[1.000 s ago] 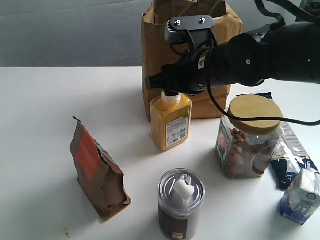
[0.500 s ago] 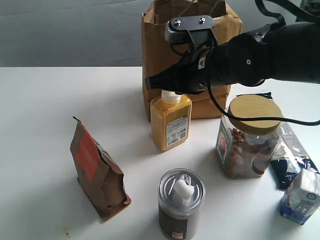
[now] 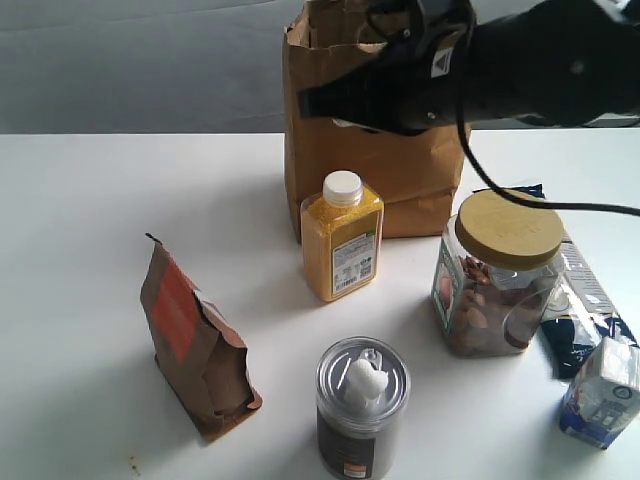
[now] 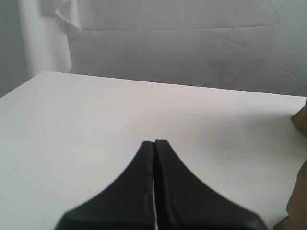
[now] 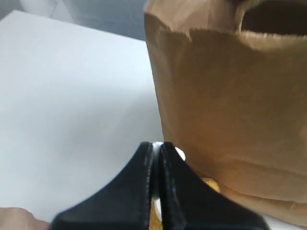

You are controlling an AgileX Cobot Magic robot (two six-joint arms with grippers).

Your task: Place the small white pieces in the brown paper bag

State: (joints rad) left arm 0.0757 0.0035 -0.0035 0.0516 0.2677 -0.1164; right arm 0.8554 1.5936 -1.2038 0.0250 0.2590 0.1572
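The brown paper bag (image 3: 380, 170) stands upright at the back of the table, its top open. My right gripper (image 3: 305, 100) hangs in front of the bag's upper face, above the yellow bottle, jaws shut. In the right wrist view the right gripper (image 5: 157, 146) is close to the brown paper bag (image 5: 230, 96); the white of the bottle cap (image 5: 180, 154) and the yellow of the bottle show below its tips, and I cannot tell if anything is pinched. Small white pieces (image 3: 365, 382) lie on the clear lid of a dark can. My left gripper (image 4: 154, 142) is shut over bare table.
A yellow bottle (image 3: 342, 245) stands just in front of the bag. A wooden-lidded jar (image 3: 495, 275) is to its right, with blue packets (image 3: 600, 390) beyond. A small brown pouch (image 3: 190, 340) stands at the left, the dark can (image 3: 362, 425) at the front.
My right arm has risen from just over the bottle cap to the height of the bag's upper part, uncovering the cap. Nothing on the table has moved.
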